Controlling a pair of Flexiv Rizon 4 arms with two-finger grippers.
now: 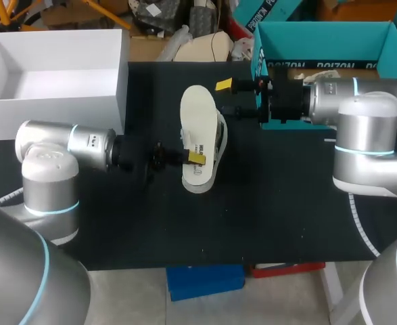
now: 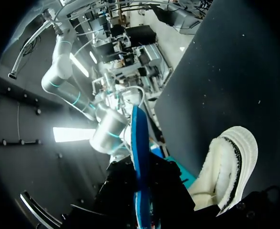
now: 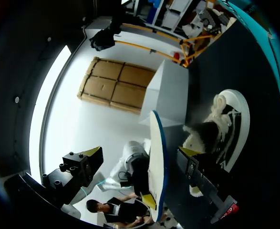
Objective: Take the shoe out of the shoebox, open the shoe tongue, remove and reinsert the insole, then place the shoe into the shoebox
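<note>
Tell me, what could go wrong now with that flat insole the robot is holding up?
The left pincer grips the insole only near one end, so it might slip or tip. The right pincer is open beside the insole, so it could bump it when moving in. No pincer holds the shoe, which lies loose on the table, so pushing the insole in might shove it away.

You have the shoe (image 1: 220, 142) mid-table (image 1: 286, 203), with the insole (image 1: 197, 125) over it. The shoebox (image 1: 320, 40) stands far right, another box (image 1: 56, 112) far left. The left gripper (image 1: 195, 157) clasps the insole's near end; its far end lies just left of the right gripper (image 1: 228, 99)'s spread fingers.
</note>
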